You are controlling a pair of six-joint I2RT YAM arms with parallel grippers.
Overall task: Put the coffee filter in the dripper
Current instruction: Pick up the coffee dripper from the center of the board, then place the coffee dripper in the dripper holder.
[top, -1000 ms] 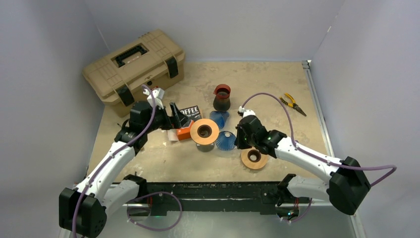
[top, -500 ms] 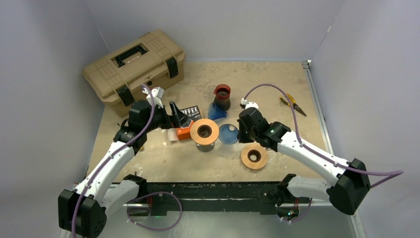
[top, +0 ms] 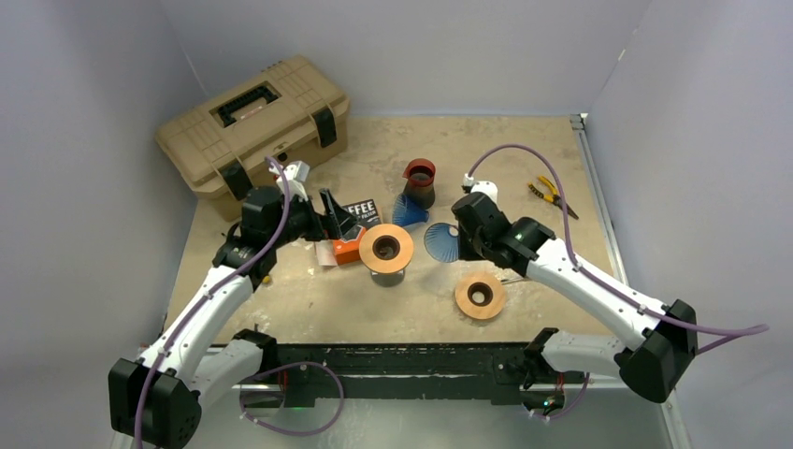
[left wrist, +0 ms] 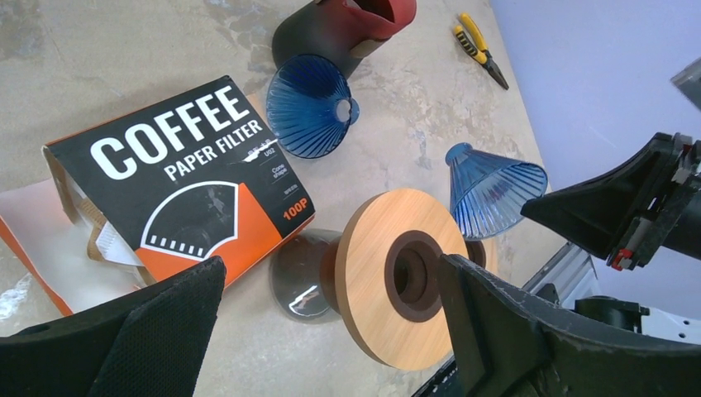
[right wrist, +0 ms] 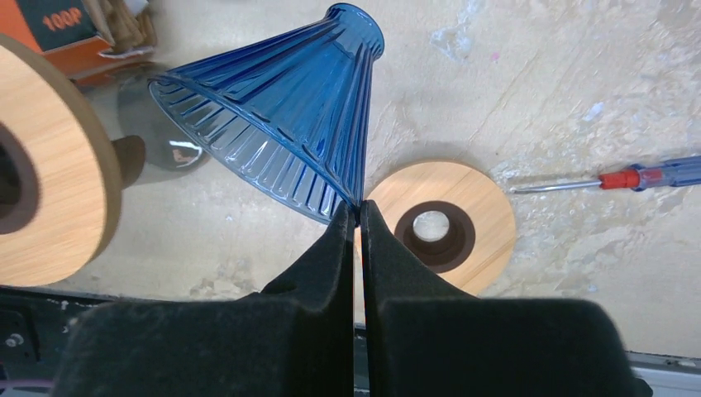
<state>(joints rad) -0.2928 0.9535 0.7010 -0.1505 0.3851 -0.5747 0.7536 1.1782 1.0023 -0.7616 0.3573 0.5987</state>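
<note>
My right gripper (right wrist: 356, 217) is shut on the rim of a blue ribbed glass dripper (right wrist: 281, 116) and holds it tilted above the table, to the right of the wooden-topped stand (top: 386, 248). In the top view the held dripper (top: 441, 241) hangs off that gripper (top: 460, 245). A second blue dripper (left wrist: 306, 116) lies on its side by the coffee filter box (left wrist: 182, 182). The box is open at its left end, with paper filters (left wrist: 99, 236) showing. My left gripper (left wrist: 331, 331) is open and empty above the box and the stand (left wrist: 405, 285).
A loose wooden ring (top: 480, 296) lies on the table under the held dripper. A red and black jug (top: 419, 182) stands behind the drippers. A tan toolbox (top: 252, 117) sits at the back left. Pliers (top: 552, 196) and a screwdriver (right wrist: 636, 176) lie at the right.
My right gripper has lifted the blue dripper off the table and carried it up and back. The left arm has barely moved.
</note>
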